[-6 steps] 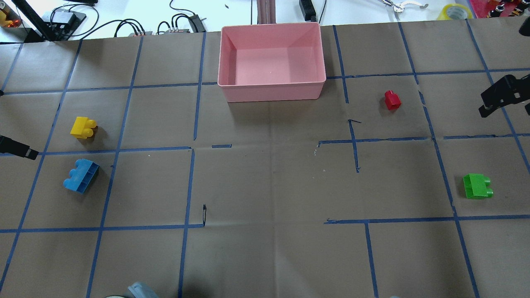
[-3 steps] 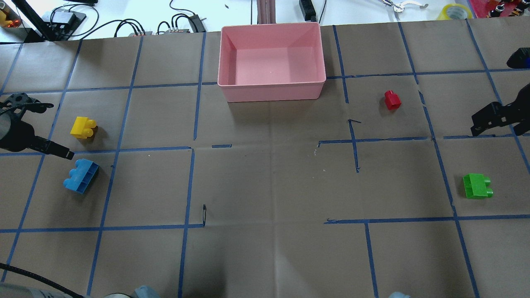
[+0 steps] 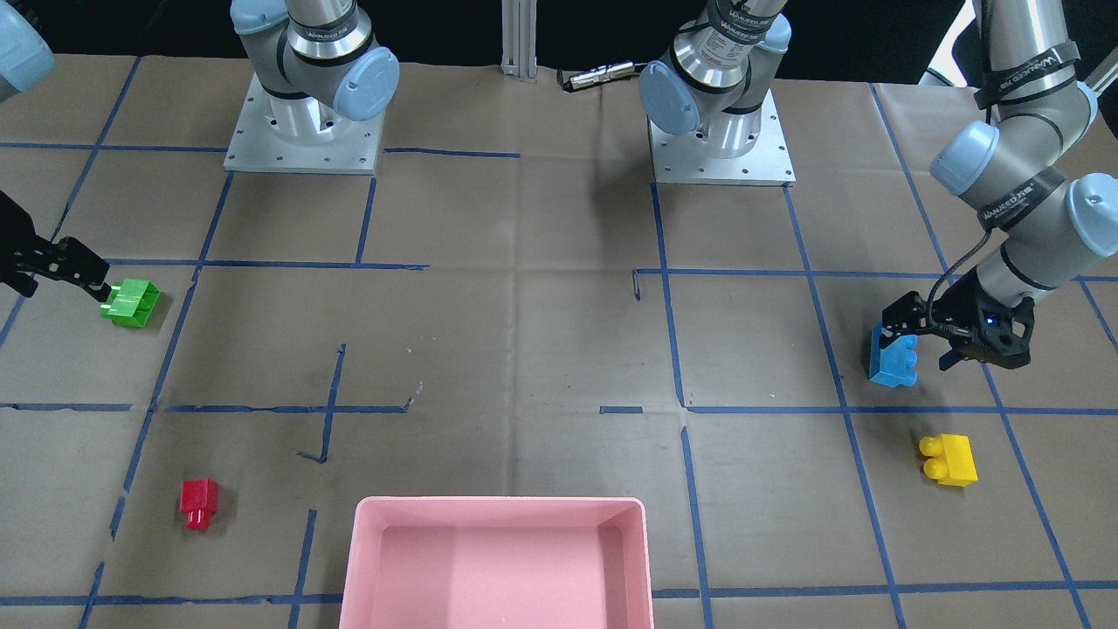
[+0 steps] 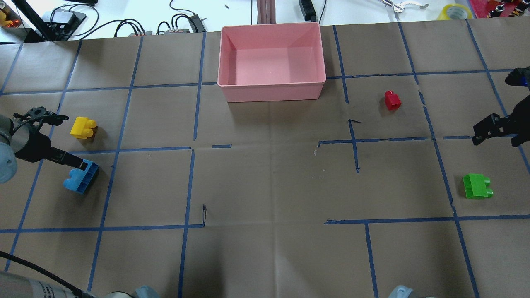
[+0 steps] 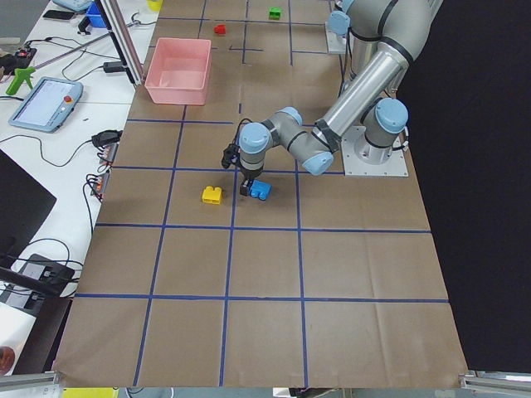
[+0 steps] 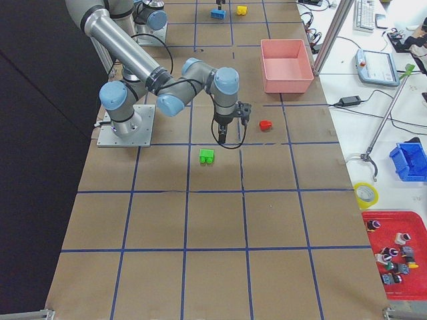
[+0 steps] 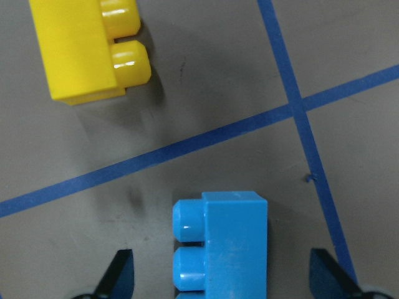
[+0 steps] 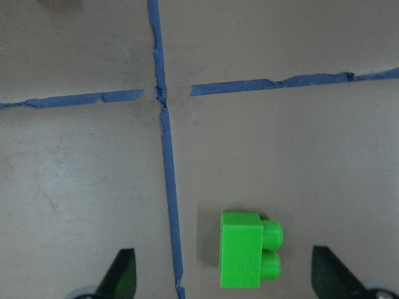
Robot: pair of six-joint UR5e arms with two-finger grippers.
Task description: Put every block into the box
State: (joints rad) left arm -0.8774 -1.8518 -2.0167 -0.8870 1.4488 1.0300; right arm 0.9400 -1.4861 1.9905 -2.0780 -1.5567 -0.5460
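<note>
The pink box [image 4: 273,92] stands empty at the far middle of the table; it also shows in the front-facing view [image 3: 498,508]. The blue brick [image 4: 80,176] and the yellow brick [image 4: 83,127] lie at the left, the red brick [image 4: 392,100] and the green brick [image 4: 477,186] at the right. My left gripper [image 4: 76,163] is open above the blue brick [image 7: 221,246], whose end lies between the fingers [image 7: 121,274]. My right gripper [image 4: 497,134] is open and empty. It hovers beyond the green brick [image 8: 246,249], which shows low between its fingertips [image 8: 327,274].
Blue tape lines grid the brown paper. Cables and a power supply [image 4: 62,18] lie past the far edge, with a tape roll [image 4: 455,11] at the far right. The two arm bases [image 3: 301,131] stand on the robot's side.
My left gripper has moved in from the left edge to the blue brick. My right gripper has moved nearer, toward the green brick. No brick has moved.
</note>
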